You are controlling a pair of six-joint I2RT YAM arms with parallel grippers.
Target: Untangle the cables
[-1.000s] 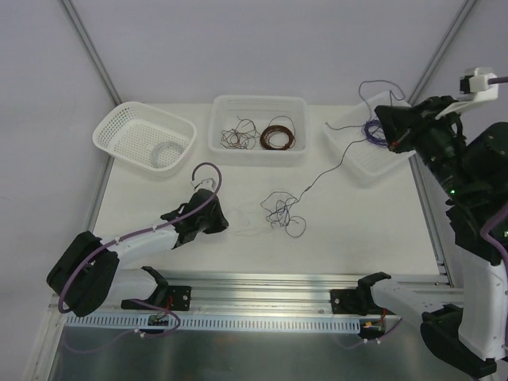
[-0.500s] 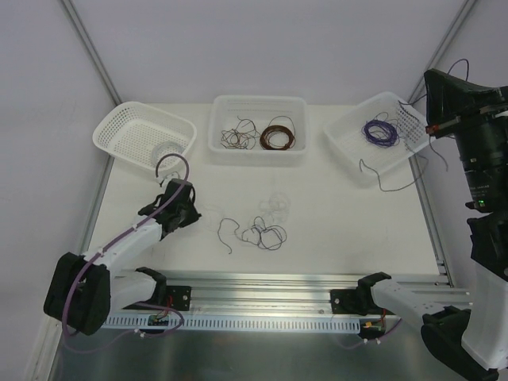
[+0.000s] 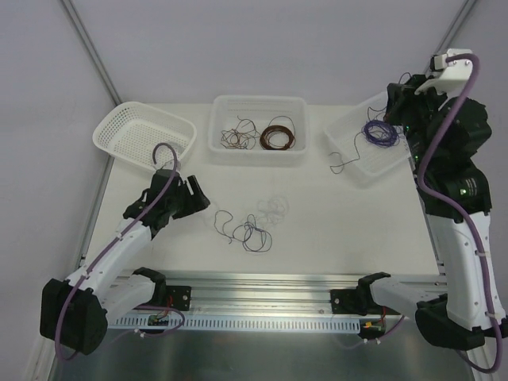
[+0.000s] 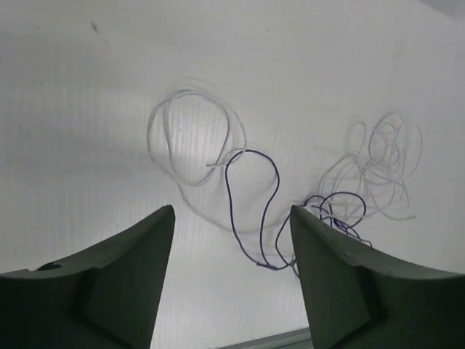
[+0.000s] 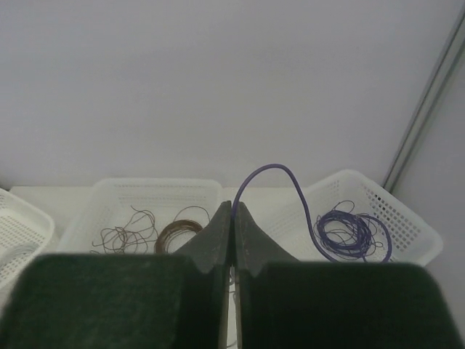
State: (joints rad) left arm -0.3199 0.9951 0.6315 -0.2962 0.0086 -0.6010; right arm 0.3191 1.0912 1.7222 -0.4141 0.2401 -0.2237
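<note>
Counting three baskets along the back of the counter (image 3: 341, 222): left basket (image 3: 119, 127) with one white coil (image 3: 164, 151), middle basket (image 3: 258, 107) with one brown coil (image 3: 278, 136) plus one loose brown tangle (image 3: 236, 135), right basket (image 3: 349, 155) with one purple coil (image 3: 379, 132). One clump of cables (image 3: 254, 230) on the bare counter, in front of the middle basket, purple and whitish strands mixed. Two end effectors. Left end effector (image 4: 232, 211) low, just left of the clump, jaws apart, gripping nothing. Right end effector (image 5: 232, 206) raised by the right basket, pinched closed on a purple strand (image 5: 290, 178) arcing down toward the purple coil.
</note>
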